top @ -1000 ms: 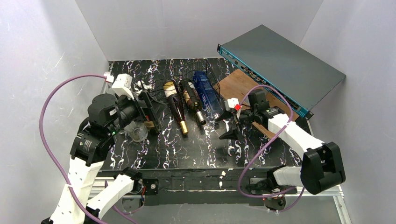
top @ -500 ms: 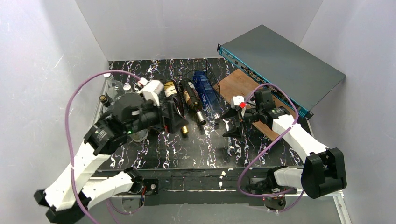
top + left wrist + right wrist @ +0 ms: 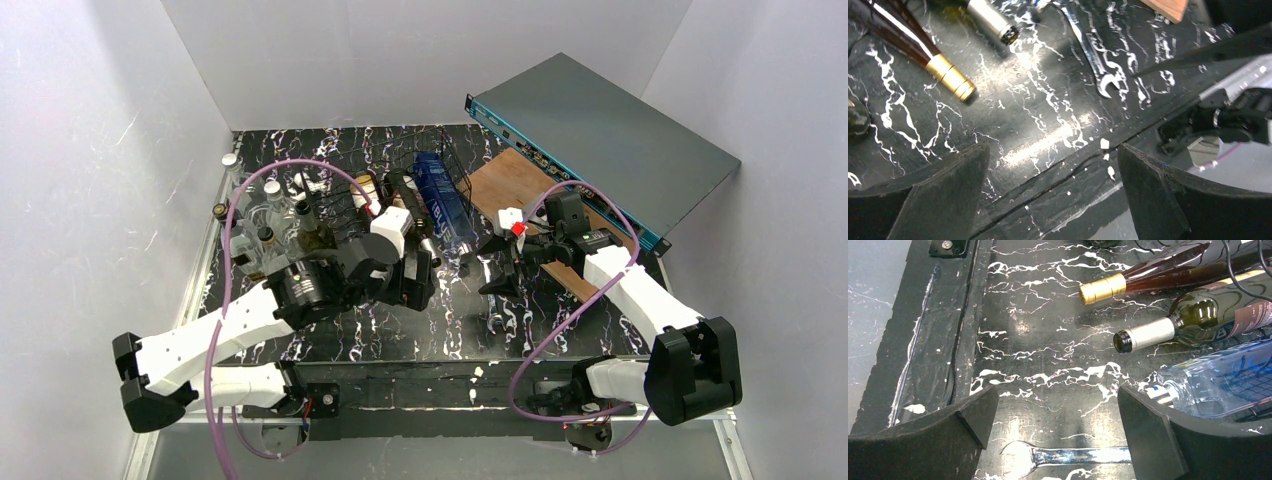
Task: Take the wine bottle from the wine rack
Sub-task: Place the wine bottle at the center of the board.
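Low black thin-wire wine rack [image 3: 462,180] sat at the far middle of the black white-veined marbled table [image 3: 400,330]; three bottles lay side by side in it, necks pointing toward the near edge. Dark red-brown wine bottle with gold foil cap [image 3: 1148,275] was leftmost; dark green wine bottle with silver-white foil neck [image 3: 1198,315] was next to it; clear blue square-sided bottle [image 3: 1218,382] was on the right; none lifted off, all resting on rack and table. Left gripper [image 3: 1053,195] hovered over bare table just near of the gold cap, jaws spread wide with nothing between them; in the top view the left arm hid the lower parts of both wine bottles. Right gripper [image 3: 1058,425] was low over the table just right of the blue bottle's neck, jaws also spread and empty, its right finger close beside the blue bottle; touching or not, couldn't tell. Shiny steel open-end wrench [image 3: 1068,456] lay flat on the table under the right gripper. Brown wooden board [image 3: 510,185] lay right of the rack; flat grey box with teal front edge [image 3: 610,140] leaned behind it; cluster of glass bottles [image 3: 265,215] stood at far left.
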`<move>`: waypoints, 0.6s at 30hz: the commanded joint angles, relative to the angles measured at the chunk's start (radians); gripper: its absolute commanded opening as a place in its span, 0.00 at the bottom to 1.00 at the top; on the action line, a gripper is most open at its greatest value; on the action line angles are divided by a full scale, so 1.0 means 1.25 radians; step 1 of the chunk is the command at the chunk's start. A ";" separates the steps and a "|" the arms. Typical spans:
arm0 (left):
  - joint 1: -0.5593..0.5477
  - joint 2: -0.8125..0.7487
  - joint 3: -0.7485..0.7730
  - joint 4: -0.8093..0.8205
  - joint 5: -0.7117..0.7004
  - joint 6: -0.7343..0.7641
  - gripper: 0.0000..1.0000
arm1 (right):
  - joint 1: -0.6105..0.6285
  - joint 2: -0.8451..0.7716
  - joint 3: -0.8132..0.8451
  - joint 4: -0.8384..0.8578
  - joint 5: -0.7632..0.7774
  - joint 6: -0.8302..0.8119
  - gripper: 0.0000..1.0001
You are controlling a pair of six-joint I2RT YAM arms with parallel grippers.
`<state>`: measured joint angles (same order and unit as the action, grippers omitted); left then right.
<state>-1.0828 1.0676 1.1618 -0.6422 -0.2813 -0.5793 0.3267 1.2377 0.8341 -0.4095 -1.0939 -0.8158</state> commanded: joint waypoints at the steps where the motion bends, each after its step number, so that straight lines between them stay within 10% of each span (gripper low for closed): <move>1: -0.004 -0.020 -0.091 0.083 -0.105 -0.106 0.98 | -0.006 -0.010 -0.004 -0.018 0.005 -0.029 0.98; 18: -0.004 0.081 -0.137 0.094 -0.363 -0.308 0.98 | -0.006 0.012 -0.013 -0.015 0.018 -0.040 0.98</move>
<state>-1.0836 1.1213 0.9619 -0.4885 -0.5724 -0.8845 0.3244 1.2430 0.8204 -0.4206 -1.0645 -0.8497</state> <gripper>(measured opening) 0.983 0.983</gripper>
